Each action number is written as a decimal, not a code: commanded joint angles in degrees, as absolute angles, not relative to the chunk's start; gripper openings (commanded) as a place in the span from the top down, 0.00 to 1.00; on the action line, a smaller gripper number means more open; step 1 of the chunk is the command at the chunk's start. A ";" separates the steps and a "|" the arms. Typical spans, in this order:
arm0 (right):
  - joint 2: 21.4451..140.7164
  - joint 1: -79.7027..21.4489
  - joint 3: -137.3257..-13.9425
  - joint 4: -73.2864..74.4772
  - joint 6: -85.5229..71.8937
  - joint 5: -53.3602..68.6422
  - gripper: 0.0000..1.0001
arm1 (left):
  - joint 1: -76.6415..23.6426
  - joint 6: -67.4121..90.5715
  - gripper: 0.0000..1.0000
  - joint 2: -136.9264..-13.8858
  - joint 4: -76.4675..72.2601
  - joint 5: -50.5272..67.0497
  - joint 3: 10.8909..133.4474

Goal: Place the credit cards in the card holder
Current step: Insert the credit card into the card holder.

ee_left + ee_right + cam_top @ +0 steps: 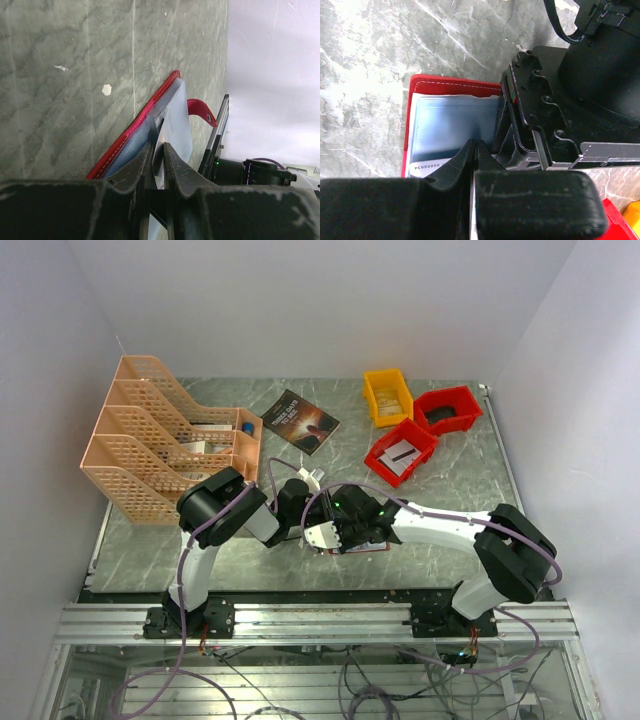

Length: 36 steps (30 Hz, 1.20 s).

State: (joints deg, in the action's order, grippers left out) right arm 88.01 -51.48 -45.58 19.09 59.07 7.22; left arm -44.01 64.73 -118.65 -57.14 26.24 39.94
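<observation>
Bench point(440, 502) open along the right and lower edges. Peach file rack point(150, 430) fills upper left; bins point(448, 408) and book point(300, 421) crowd top centre. Card holder point(455, 84) sits open mid-frame, hemmed by both arms. Left hand point(158, 146) nearly closed, nipping a clear pocket leaf. Right hand point(474, 143) pinched fully together over the pockets.

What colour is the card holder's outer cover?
Red with pale stitching along the edge, clearest on the card holder in the right wrist view.

top: overhead, looking down | both wrists: close on card holder point(451, 84), shared
</observation>
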 commanded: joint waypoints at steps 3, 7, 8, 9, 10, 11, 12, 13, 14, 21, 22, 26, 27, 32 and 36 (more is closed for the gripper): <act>87.96 -50.58 -44.80 20.18 59.63 6.25 1.00 | -43.75 63.20 0.74 -120.06 -54.72 26.44 39.37; 87.46 -49.24 -44.82 20.93 59.93 6.89 1.00 | -43.78 63.11 0.72 -119.98 -54.49 26.43 39.46; 87.35 -49.05 -44.82 21.11 60.02 7.12 1.00 | -43.73 63.11 0.72 -119.97 -54.49 26.40 39.46; 87.30 -48.85 -44.82 21.26 60.03 7.17 1.00 | -43.71 63.08 0.71 -119.97 -54.44 26.37 39.51; 87.26 -48.84 -44.82 21.37 60.07 7.25 1.00 | -43.75 63.10 0.70 -119.98 -54.41 26.40 39.47; 87.17 -48.79 -44.82 21.48 60.11 7.40 1.00 | -43.71 63.06 0.64 -119.95 -54.26 26.40 39.52; 87.15 -48.70 -44.82 21.57 60.18 7.38 1.00 | -43.72 63.03 0.63 -119.87 -54.05 26.38 39.55; 87.13 -48.69 -44.82 21.60 60.20 7.39 1.00 | -43.76 62.90 0.63 -119.69 -53.91 26.31 39.48; 87.16 -48.65 -44.81 21.70 60.25 7.46 1.00 | -43.77 62.85 0.63 -119.56 -53.80 26.28 39.47; 86.91 -47.80 -44.82 22.13 60.42 7.47 1.00 | -43.68 63.09 0.62 -119.53 -54.30 26.17 39.16; 86.92 -47.67 -44.82 22.29 60.46 7.46 1.00 | -43.69 63.06 0.62 -119.41 -54.36 26.01 39.12; 86.39 -46.57 -45.00 23.12 60.72 8.21 1.00 | -43.73 62.89 0.61 -118.65 -54.56 25.69 38.64; 86.21 -46.31 -45.00 23.26 60.81 8.44 1.00 | -43.71 62.80 0.61 -118.45 -54.50 25.54 38.52; 85.59 -45.10 -45.32 24.99 61.90 9.87 1.00 | -43.76 62.58 0.61 -117.97 -54.53 25.25 38.00; 85.45 -43.91 -45.64 26.71 63.15 11.12 1.00 | -43.71 62.74 0.61 -117.59 -55.80 24.94 37.41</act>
